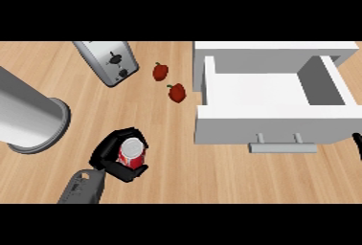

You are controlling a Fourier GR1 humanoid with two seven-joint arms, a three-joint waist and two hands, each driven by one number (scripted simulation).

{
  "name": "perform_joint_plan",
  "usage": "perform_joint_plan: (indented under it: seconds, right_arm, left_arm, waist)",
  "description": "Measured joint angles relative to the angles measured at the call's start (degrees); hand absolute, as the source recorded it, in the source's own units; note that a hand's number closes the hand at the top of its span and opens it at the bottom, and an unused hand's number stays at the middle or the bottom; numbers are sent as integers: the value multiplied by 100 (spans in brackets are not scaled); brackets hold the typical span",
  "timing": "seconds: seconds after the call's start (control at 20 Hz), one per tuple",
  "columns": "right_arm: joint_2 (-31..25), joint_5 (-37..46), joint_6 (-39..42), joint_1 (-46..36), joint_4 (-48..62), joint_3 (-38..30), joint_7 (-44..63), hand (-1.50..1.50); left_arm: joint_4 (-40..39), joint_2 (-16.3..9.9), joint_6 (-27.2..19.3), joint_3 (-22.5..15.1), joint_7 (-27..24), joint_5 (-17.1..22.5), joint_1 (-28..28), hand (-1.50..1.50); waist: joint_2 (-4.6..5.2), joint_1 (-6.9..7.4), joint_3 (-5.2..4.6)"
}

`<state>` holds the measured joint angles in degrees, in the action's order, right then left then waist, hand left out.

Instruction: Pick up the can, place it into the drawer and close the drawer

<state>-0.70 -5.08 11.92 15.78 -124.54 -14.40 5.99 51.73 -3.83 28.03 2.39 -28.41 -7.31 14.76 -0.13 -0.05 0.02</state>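
Note:
A red can with a silver top point(132, 152) stands upright on the wooden counter at the lower left. My left hand point(111, 153) is curled round it, fingers and thumb wrapping its sides. The white drawer point(212, 124) stands open at the right, its inside bare, with a grey handle point(283, 147) on its front. Only a black sliver of my right hand point(357, 143) shows at the right edge, beside the drawer's front corner.
A silver toaster point(107, 62) lies at the top left. Two red peppers point(160, 71) point(176, 92) sit between the toaster and the drawer. A large grey cylinder point(28, 117) stands at the left edge, close to my left hand.

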Motion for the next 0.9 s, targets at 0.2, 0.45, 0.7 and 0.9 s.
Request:
perform_joint_plan:
  seconds: [0.2, 0.45, 0.7, 0.9]
  right_arm:
    - [-38, -65, 16, 190, -27, 21, -155, -150]
    - [-55, -129, 23, 207, -28, -62, -147, -150]
    - [0, -96, 24, 243, -21, 17, -218, -150]
    - [-65, -176, 36, 117, 40, -127, -168, -150]
  left_arm:
    - [574, 156, -110, 85, 431, 257, -123, 150]
    - [731, 162, -1271, 972, 595, 568, -81, 150]
    - [1243, 252, -2006, 1204, 1080, 722, 56, 150]
    - [1945, 332, -2478, 811, 1653, 746, 64, 150]
  waist:
    - [-2, 5, 1]
    - [1, 45, 1]
    - [2, 14, -1]
    - [2, 3, 0]
